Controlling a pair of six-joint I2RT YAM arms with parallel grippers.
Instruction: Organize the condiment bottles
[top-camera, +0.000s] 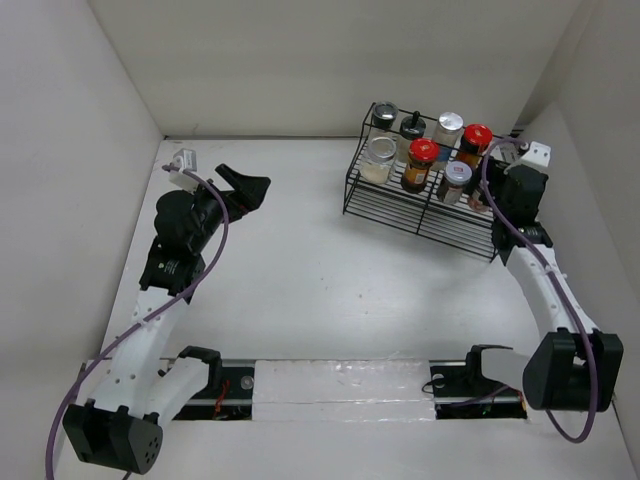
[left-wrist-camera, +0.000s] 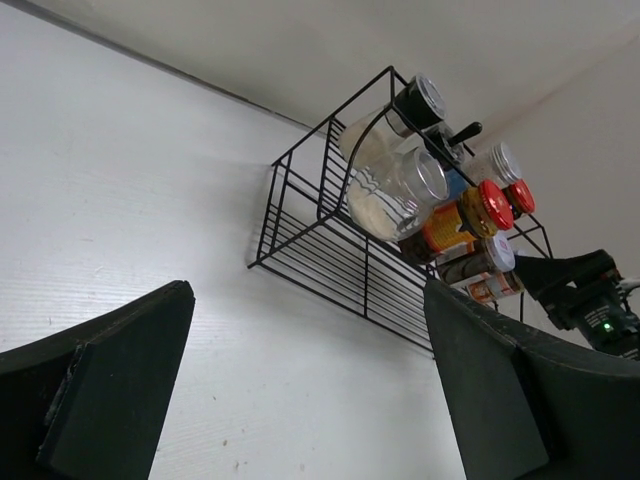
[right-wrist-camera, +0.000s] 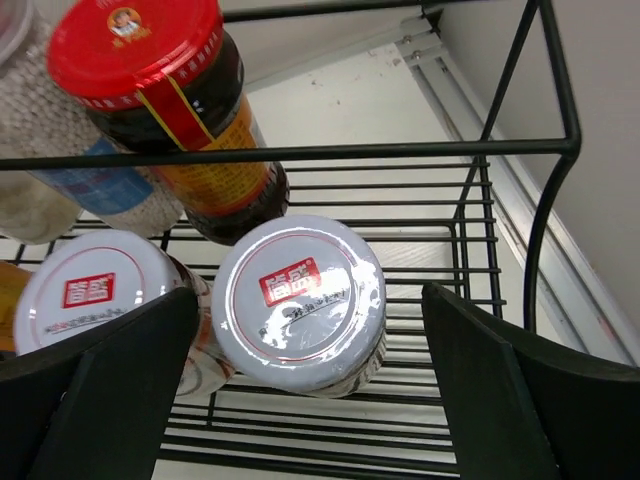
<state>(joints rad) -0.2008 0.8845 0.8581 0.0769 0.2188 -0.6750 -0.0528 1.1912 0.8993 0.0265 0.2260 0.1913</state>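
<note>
Several condiment bottles stand in the black wire rack (top-camera: 400, 205) at the back right: a black-capped jar (top-camera: 384, 115), a pump bottle (top-camera: 412, 127), silver-capped jars (top-camera: 449, 124), red-capped jars (top-camera: 423, 152) and a clear jar of pale contents (top-camera: 380, 158). My right gripper (top-camera: 492, 195) is at the rack's right end. In the right wrist view it (right-wrist-camera: 307, 291) is open, its fingers either side of a silver-capped jar (right-wrist-camera: 300, 300) without touching it. Another silver-capped jar (right-wrist-camera: 90, 295) and a red-capped jar (right-wrist-camera: 135, 45) stand beside it. My left gripper (top-camera: 250, 183) is open and empty, above the table left of the rack.
White walls enclose the table on the left, back and right. The rack's top rail (right-wrist-camera: 300, 153) crosses above the jars. In the left wrist view the rack (left-wrist-camera: 330, 250) lies ahead of my left gripper (left-wrist-camera: 308, 290), with bare table (left-wrist-camera: 150, 200) between.
</note>
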